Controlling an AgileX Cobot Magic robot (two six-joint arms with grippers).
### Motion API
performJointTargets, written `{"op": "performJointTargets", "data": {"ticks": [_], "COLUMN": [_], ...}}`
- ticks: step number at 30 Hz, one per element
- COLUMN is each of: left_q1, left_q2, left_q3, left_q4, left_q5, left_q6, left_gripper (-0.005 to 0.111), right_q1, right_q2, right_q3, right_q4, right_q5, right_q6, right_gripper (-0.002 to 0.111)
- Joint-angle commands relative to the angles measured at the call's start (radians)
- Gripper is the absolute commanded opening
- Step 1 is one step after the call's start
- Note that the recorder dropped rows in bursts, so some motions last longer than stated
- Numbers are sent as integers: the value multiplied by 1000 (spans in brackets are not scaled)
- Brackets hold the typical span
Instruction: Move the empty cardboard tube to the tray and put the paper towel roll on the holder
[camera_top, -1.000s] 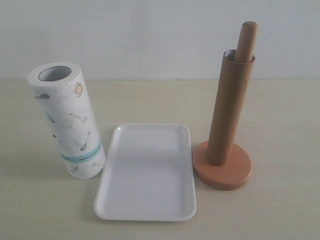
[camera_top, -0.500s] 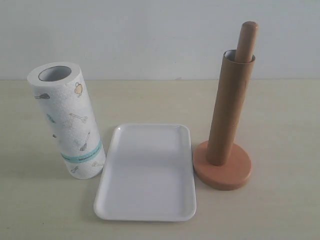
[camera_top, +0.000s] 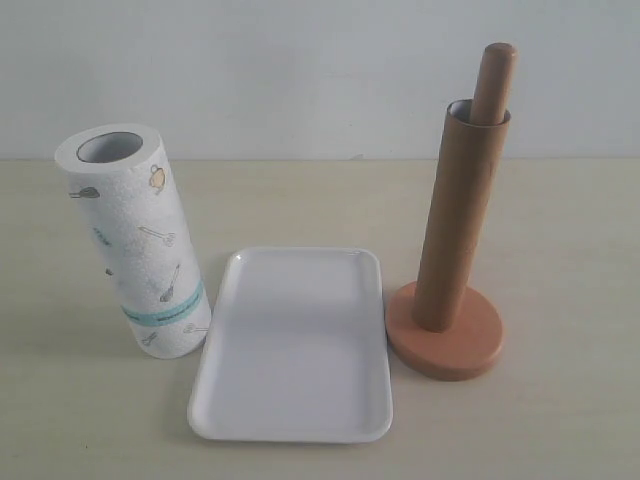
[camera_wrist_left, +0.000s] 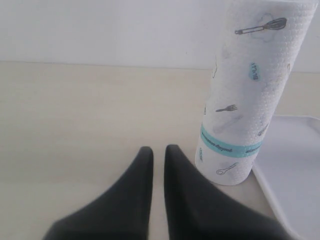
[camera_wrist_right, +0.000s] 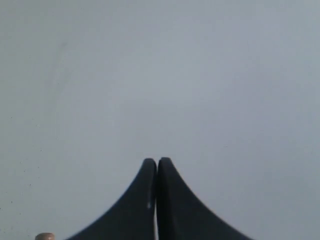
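Note:
The brown cardboard tube stands slipped over the post of the wooden holder, whose rounded post top sticks out above it. Between them and the roll lies the white tray, with nothing in it. The paper towel roll stands upright at the left. Neither arm shows in the exterior view. In the left wrist view my left gripper is shut and holds nothing, low over the table beside the paper towel roll. My right gripper is shut and empty, facing a plain grey wall.
The pale wooden table ends at a grey-white wall behind the objects. A corner of the tray shows past the roll in the left wrist view. A small tan tip shows at the right wrist view's edge.

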Motion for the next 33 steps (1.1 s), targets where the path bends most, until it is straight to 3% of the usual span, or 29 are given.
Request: {"op": "performJointTargets", "data": {"ticks": [1,4,11,14,21,33], "left_q1": [3,3,3,3,3,3], "left_q2": [-3,-3,-3,-3,-3,-3], "left_q3": [4,4,4,4,4,4], "left_q4": [0,0,0,0,0,0], "left_q5": [1,1,1,1,1,1], "left_q6": [-6,-6,-6,-6,-6,-6], "left_gripper": [8,8,8,8,8,8], "right_q1": [-3,-3,-3,-3,-3,-3], "right_q2": [-4,-4,140,253,390,390], "right_q3": [0,-14,-286,-331,-331,-331], "right_q4": [2,28,-4,8,8,54], "right_q5": [-39,-60,580,717,708,669], "right_q6": [-4,84,-28,12,26,26], "right_gripper": [0,0,0,0,0,0]}}
